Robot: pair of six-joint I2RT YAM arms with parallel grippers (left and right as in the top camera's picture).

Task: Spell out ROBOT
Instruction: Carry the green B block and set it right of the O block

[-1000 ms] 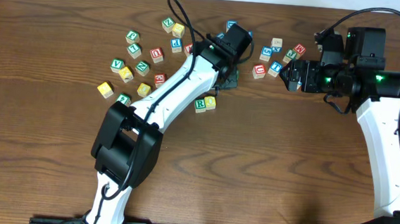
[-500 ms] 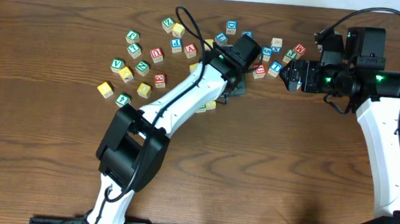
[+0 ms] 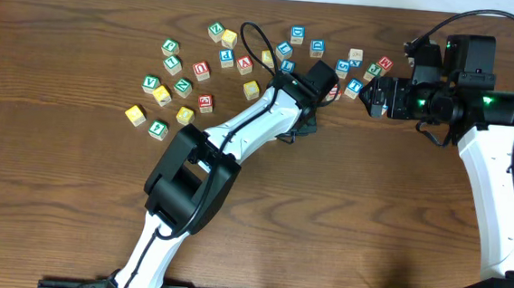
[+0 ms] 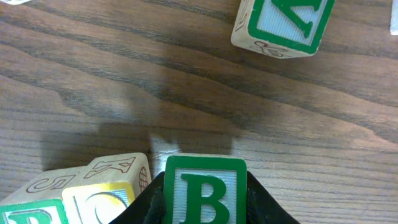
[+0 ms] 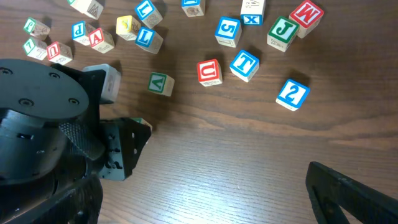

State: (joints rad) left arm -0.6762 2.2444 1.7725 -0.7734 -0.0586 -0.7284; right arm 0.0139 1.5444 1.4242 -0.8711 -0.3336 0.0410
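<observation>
Table (image 3: 52, 220): dark wood grain, filling the overhead view.
Left arm (image 3: 239, 138): white, reaching from the bottom left of the overhead view up to the centre, below the cube spread.
Right arm (image 3: 499, 179): white, along the right edge of the overhead view, its black wrist pointing left at the upper right.
Right gripper (image 3: 372, 96): jaws spread wide with nothing between them, just right of the nearest cubes.
Left gripper (image 4: 205, 199): dark fingers clamped on the two sides of the B cube.
Loose cubes (image 3: 181, 87): scattered across the top of the overhead view, from upper left to upper centre-right, with red, blue, green and yellow faces.
B cube (image 4: 205, 193): green frame, letter upright, at the bottom centre of the left wrist view.
Yellow-faced cube (image 4: 99, 199): just left of the B cube, beside the finger.
Green-framed cube (image 4: 28, 214): bottom left corner of that view, touching the yellow-faced cube, letter cut off.
T cube (image 5: 244, 64): blue frame, upper centre of the right wrist view, just beside a red U cube (image 5: 209, 71).
A cube (image 4: 286, 25): green frame, upper right of the left wrist view, apart from the B cube.
</observation>
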